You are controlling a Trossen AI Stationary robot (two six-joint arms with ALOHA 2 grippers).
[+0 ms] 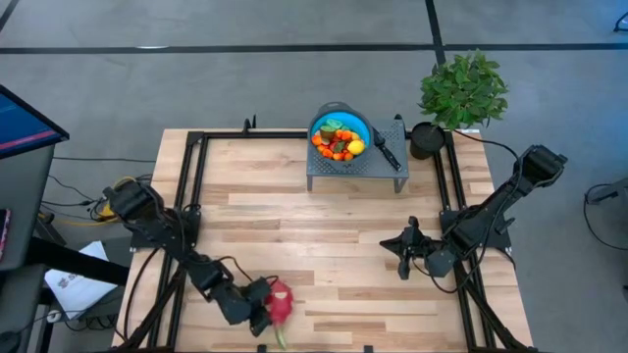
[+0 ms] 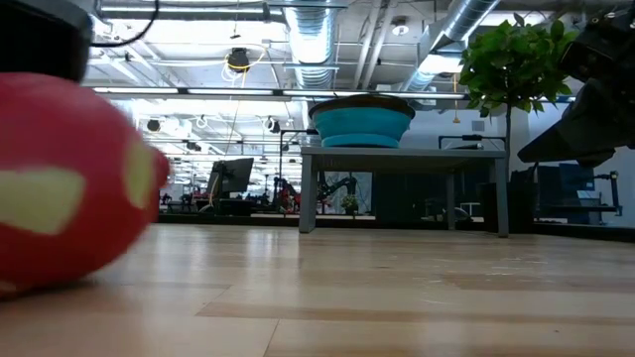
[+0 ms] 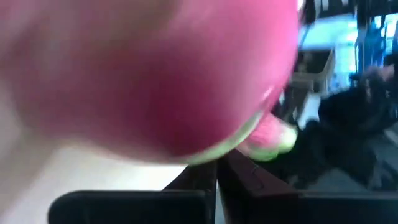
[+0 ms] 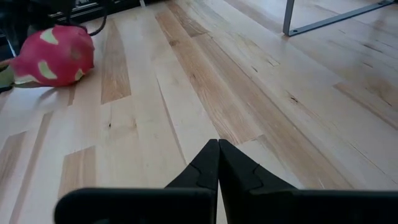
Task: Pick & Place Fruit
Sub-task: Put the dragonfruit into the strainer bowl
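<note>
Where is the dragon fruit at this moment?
In the high view the dragon fruit lies on the table near its front edge, on the left side, right beside the shut left gripper, far from the blue bowl on the grey stand.

Lab or workshop: exposed ceiling ducts (image 2: pixel 316 40), monitors (image 2: pixel 231 178), concrete floor (image 1: pixel 245 88).

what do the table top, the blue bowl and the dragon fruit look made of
Table top: pale wood planks, visible grain and seams, satin finish. Blue bowl: probably plastic or silicone, smooth, ridged sides. Dragon fruit: looks like moulded plastic or foam, matte pink with flat green patches.
</note>
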